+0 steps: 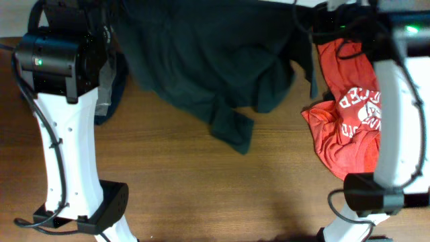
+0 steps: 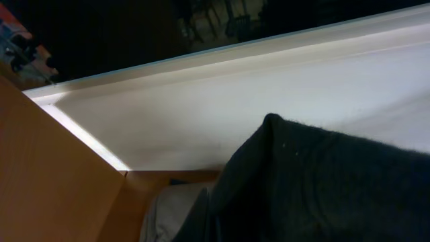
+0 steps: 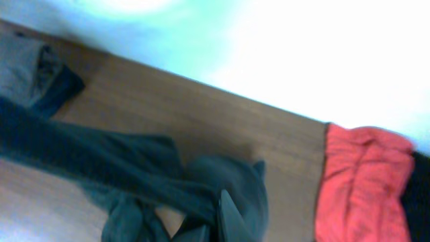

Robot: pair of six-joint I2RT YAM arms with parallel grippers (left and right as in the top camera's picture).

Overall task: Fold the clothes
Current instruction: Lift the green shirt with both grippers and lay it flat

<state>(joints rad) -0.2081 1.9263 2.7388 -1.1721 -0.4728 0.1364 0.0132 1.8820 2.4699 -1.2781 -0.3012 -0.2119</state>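
Observation:
A large dark garment (image 1: 215, 67) of the clothes hangs bunched over the far middle of the table, one sleeve end trailing toward the centre. In the left wrist view its cloth (image 2: 322, 188) fills the lower right and covers my left fingers, which sit shut on it. My right gripper (image 3: 225, 202) is shut on a fold of the same garment (image 3: 134, 168), with one dark finger (image 3: 232, 218) showing among the cloth. A red garment (image 1: 349, 114) with white print lies crumpled at the right, partly under my right arm.
A navy cloth (image 1: 111, 101) lies at the far left behind my left arm, with a grey piece (image 3: 20, 67) beside it. The arm bases (image 1: 101, 208) (image 1: 369, 195) stand at the front corners. A white wall (image 2: 269, 101) runs along the table's far edge.

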